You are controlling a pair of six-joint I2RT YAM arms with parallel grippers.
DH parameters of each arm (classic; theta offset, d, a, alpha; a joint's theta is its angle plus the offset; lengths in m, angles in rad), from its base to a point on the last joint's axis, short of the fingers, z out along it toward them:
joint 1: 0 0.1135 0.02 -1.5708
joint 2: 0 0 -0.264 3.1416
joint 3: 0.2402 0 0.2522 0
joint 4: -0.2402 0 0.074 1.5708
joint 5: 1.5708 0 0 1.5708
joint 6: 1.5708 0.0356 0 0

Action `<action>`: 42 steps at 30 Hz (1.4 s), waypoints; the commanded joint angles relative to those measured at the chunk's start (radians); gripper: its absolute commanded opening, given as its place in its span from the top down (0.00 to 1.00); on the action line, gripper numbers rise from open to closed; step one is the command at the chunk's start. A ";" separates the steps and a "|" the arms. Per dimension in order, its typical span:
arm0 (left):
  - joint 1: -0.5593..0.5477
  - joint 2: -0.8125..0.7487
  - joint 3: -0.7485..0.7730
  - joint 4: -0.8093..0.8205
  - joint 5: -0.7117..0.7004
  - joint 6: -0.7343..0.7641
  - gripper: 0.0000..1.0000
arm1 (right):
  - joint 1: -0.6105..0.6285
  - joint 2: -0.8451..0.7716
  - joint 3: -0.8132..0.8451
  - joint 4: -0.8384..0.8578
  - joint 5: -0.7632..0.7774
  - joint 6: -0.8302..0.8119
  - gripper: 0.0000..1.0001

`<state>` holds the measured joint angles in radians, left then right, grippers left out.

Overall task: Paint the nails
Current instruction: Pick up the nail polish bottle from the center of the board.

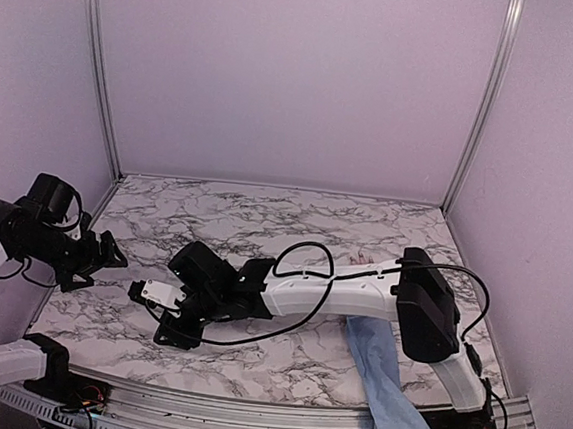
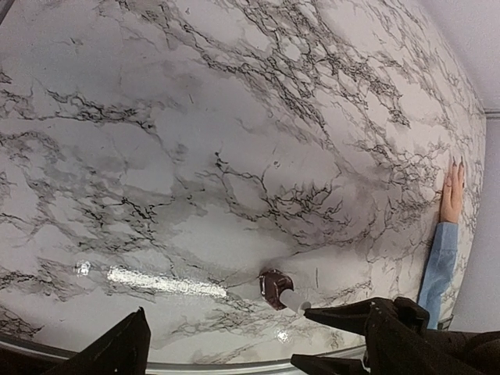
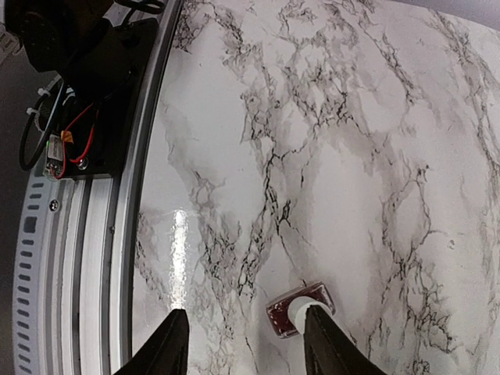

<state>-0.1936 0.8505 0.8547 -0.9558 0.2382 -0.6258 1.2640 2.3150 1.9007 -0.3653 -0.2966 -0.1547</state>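
Observation:
A small bottle (image 3: 299, 309) of dark red polish with a white cap stands on the marble table near its front edge. My right gripper (image 3: 248, 342) hangs over it with the jaws apart. One of its fingers (image 3: 324, 340) touches the cap and the other stands well clear. The left wrist view shows the same bottle (image 2: 274, 287). The pinkish hand (image 2: 451, 194) lies flat at the far right, in a light-blue sleeve (image 2: 437, 266), and its nails (image 2: 454, 163) are long and pointed. My left gripper (image 2: 250, 340) is open and holds nothing. From above, the right gripper (image 1: 161, 311) reaches across to the left, and the left gripper (image 1: 113, 252) is beside it.
The table's metal front rail (image 3: 101, 258) runs close beside the bottle, with a base plate and wiring (image 3: 62, 141) beyond it. The right arm (image 1: 340, 290) stretches over the table and partly covers the hand (image 1: 365, 259). The sleeve (image 1: 391, 394) hangs over the front edge.

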 commanded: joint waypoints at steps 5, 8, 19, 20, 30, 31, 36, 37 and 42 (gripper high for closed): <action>0.005 -0.014 -0.013 -0.017 0.026 -0.013 0.01 | 0.002 0.034 0.062 0.009 0.061 -0.003 0.53; 0.005 -0.014 -0.015 -0.016 0.027 -0.006 0.01 | 0.002 0.035 0.069 0.013 0.083 0.000 0.54; 0.005 0.008 -0.016 -0.005 0.029 0.019 0.01 | 0.002 0.095 0.142 -0.025 0.122 0.008 0.58; 0.005 0.010 -0.017 -0.006 0.029 0.022 0.01 | 0.002 0.097 0.143 -0.027 0.123 0.007 0.58; 0.005 0.030 -0.015 0.003 0.028 0.044 0.01 | 0.001 0.109 0.142 -0.031 0.129 0.003 0.69; 0.005 0.033 -0.013 0.005 0.029 0.050 0.01 | 0.002 0.110 0.145 -0.033 0.131 0.003 0.72; 0.005 0.037 -0.003 0.007 0.031 0.072 0.01 | -0.001 0.106 0.153 -0.042 0.136 0.003 0.83; 0.006 0.036 -0.001 0.009 0.032 0.072 0.01 | -0.003 0.105 0.153 -0.044 0.133 0.004 0.85; 0.005 0.016 -0.013 0.050 0.053 0.047 0.01 | -0.019 0.073 0.146 -0.048 0.113 0.015 1.00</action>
<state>-0.1936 0.8837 0.8474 -0.9455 0.2653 -0.5758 1.2579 2.4069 2.0060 -0.4023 -0.1741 -0.1509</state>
